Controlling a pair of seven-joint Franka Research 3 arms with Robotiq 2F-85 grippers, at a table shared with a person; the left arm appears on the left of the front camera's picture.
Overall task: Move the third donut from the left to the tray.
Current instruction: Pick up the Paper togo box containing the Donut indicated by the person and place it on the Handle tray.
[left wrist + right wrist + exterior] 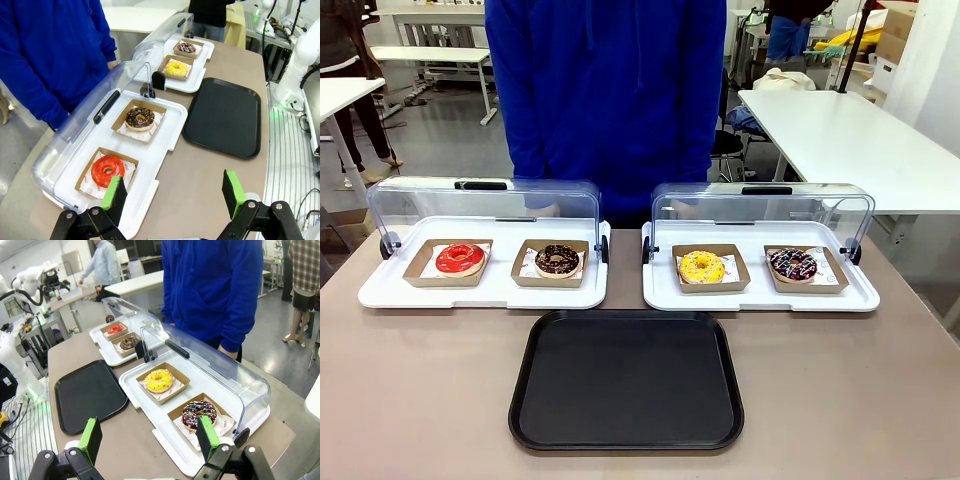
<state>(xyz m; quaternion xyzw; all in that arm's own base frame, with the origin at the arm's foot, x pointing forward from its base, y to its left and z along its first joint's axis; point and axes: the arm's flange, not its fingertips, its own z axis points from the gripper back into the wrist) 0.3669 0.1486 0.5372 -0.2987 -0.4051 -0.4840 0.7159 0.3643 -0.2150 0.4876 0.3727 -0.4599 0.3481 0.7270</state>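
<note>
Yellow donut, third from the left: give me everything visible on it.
The ring donut with bright yellow icing is whole, with small sprinkles and a pale dough edge. It lies flat on printed white paper in a shallow brown cardboard box, on the left half of the right-hand white tray, whose clear domed lid is swung open. Only the paper touches it. A sprinkled chocolate donut sits boxed beside it.

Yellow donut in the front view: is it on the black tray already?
No, the yellow donut sits in its brown box on the right-hand white tray, beyond the black tray.
</note>
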